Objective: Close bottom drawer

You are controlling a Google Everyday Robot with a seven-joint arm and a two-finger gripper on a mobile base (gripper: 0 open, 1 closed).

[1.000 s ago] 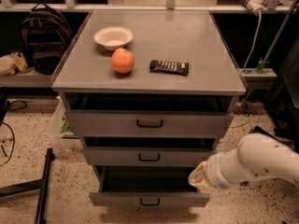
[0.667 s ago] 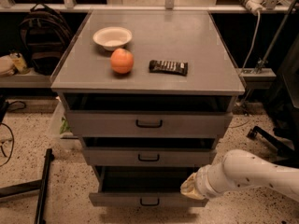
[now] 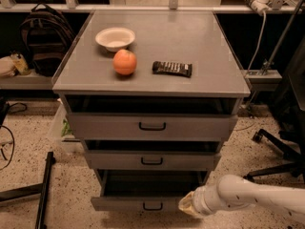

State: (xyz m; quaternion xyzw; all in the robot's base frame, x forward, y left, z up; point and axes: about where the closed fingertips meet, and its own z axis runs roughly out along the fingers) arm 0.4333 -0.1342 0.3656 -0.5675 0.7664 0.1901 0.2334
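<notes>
The bottom drawer is the lowest of three grey drawers and stands pulled out the farthest, with a small black bar handle at its centre. My gripper reaches in from the lower right on a white arm and sits at the right end of the bottom drawer's front panel, beside the handle. Whether it touches the panel cannot be told.
The middle drawer and top drawer are also slightly open. On the cabinet top lie a white bowl, an orange and a dark snack bar. A black chair base stands right; a black stand leg left.
My arm has dropped lower and moved left, bringing the gripper from the right side of the cabinet down to the bottom drawer's front panel. The drawers have not visibly moved.
</notes>
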